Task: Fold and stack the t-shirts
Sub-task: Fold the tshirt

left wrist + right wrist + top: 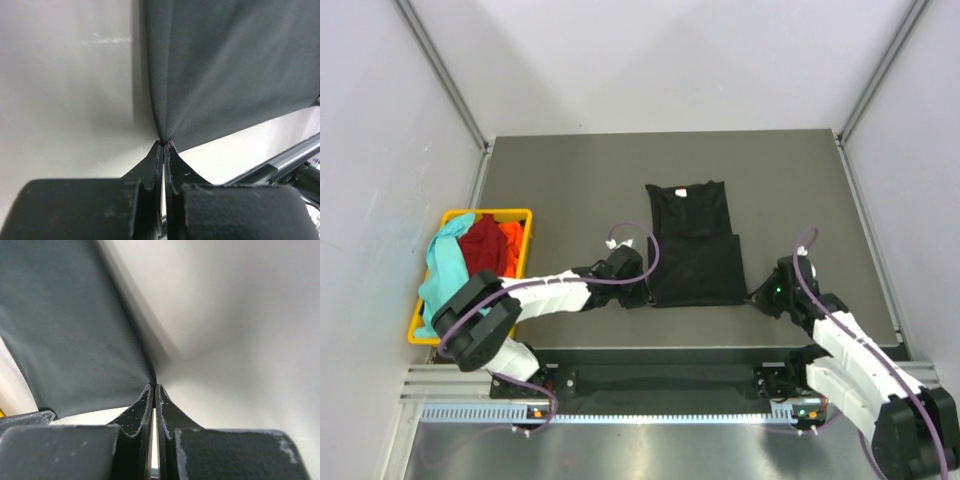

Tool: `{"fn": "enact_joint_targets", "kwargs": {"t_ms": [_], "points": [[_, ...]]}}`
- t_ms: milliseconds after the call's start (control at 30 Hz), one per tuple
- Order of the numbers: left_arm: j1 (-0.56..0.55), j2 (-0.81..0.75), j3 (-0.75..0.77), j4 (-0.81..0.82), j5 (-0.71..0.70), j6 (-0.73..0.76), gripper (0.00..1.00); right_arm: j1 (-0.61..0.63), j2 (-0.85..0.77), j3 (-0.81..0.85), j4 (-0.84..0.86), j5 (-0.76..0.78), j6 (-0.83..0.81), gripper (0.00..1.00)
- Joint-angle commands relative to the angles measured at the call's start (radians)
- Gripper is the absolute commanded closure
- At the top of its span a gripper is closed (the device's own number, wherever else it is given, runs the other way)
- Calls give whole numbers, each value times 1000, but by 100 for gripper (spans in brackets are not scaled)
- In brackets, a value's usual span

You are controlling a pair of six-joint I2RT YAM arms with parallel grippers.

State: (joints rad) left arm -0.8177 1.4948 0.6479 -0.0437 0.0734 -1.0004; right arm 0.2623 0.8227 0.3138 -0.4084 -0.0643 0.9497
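A black t-shirt (695,245) lies flat in the middle of the dark table, its neck away from the arms and its sides folded in. My left gripper (645,293) is at the shirt's near left corner. In the left wrist view this gripper (164,144) is shut, pinching the corner of the black cloth (230,65). My right gripper (752,297) is at the near right corner. In the right wrist view it (153,386) is likewise shut on the corner of the cloth (75,340). Teal (445,262), red (485,245) and orange (512,240) t-shirts lie heaped at the left.
The heaped shirts sit in a yellow plastic basket (490,212) at the table's left edge. Grey walls close in the table on three sides. A metal rail (650,410) runs along the near edge between the arm bases.
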Motion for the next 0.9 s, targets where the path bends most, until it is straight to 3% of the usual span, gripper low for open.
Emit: {"fn": "enact_joint_targets", "kwargs": {"t_ms": [0,600,867], "points": [[-34,-57,48,-45,-55,6,100,11,-54,70,-79,60,-69,100],[-317,-212,187,-351,-287,-104,100,12,-361,244,-469,87,-155,100],[-313,-179,280,-396,-349,-70,100,14,-258,307,-356,90,-222,100]]}}
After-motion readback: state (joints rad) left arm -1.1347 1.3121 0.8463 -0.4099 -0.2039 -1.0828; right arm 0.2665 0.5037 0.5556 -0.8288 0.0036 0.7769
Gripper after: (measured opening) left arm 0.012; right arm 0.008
